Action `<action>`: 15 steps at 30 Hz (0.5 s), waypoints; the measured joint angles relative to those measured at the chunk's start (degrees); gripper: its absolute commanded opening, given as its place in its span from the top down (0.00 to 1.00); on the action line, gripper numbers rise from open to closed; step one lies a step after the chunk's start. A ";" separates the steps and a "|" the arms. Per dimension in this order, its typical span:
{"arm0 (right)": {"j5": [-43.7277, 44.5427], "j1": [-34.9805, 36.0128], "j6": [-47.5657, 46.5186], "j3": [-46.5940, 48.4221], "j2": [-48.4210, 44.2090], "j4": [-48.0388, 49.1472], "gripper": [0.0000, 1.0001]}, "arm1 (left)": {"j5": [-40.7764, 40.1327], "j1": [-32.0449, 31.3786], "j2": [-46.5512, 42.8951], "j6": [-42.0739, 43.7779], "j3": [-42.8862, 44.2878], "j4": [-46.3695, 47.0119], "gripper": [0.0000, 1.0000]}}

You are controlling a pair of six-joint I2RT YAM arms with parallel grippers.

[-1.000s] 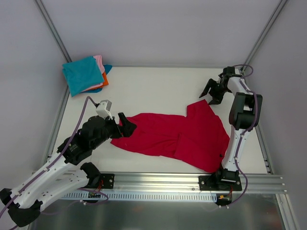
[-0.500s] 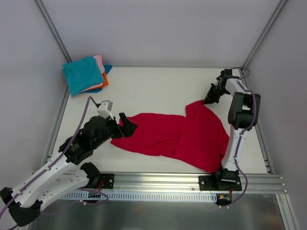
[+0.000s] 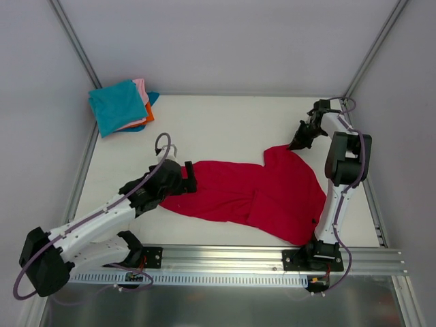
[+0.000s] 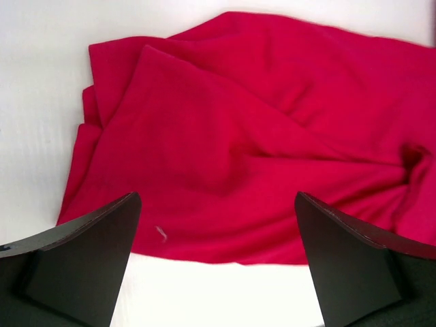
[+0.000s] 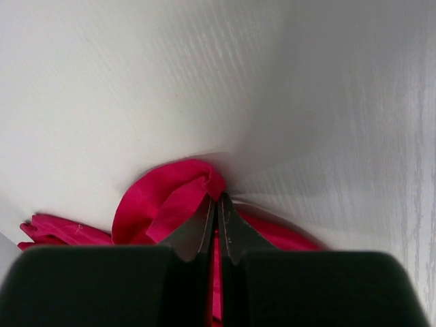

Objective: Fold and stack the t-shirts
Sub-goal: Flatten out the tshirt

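So, starting at the near edge of the tabletop (image 3: pixel 225 122): the big red t-shirt (image 3: pixel 252 194) is spread out crumpled across the near-middle, running from left of center over toward the right side, with its widest part bunched near the right arm's base. It's rumpled with folds all over it, definitely not flat.

The left gripper (image 3: pixel 185 178) is sitting right at the shirt's left end, low over the cloth. From the left wrist camera you can see both fingers (image 4: pixel 88 259) spread wide apart with the red fabric lying between and beyond them, nothing held. The layered left edge of the shirt shows clearly there, a folded flap on top of another layer.

A bit farther back on the right side, the right gripper (image 3: pixel 300 139) is down at the shirt's far right corner. The right wrist view shows its fingers (image 5: pixel 204 228) pressed tight together with a small puff of red cloth pinched at the tips, so it's got hold of that corner of the shirt.

All the way at the far left corner of the tabletop there's the stack of folded t-shirts (image 3: pixel 121 105): teal on top, with pink, orange and blue edges peeking out along the right side. It's well apart from the red one and both arms.
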 measured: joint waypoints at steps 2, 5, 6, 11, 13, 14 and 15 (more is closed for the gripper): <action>0.00 -0.02 0.00 -0.76 -0.92 -0.02 0.99 | -0.70 0.70 4.61 1.22 -0.02 2.16 0.01; 0.00 -0.02 0.02 -1.09 -2.05 0.00 1.00 | -1.38 1.99 12.00 2.43 1.46 3.91 0.01; 0.00 -0.02 0.02 -1.22 -2.47 0.04 0.99 | -1.64 2.21 14.03 2.84 2.25 4.13 0.01; -0.04 -0.02 0.02 -2.16 -4.35 0.09 0.99 | -3.17 2.95 18.47 4.81 3.74 6.88 0.01; -0.04 -0.02 0.02 -2.34 -4.57 0.07 0.99 | -3.80 3.76 19.19 5.31 3.76 7.98 0.01; -0.04 -0.02 0.00 -2.45 -4.57 0.20 0.99 | -3.93 4.15 19.61 5.75 3.76 8.66 0.01; -0.04 -0.02 0.02 -2.67 -4.57 0.26 0.99 | -4.15 4.50 20.20 6.19 3.76 9.33 0.01</action>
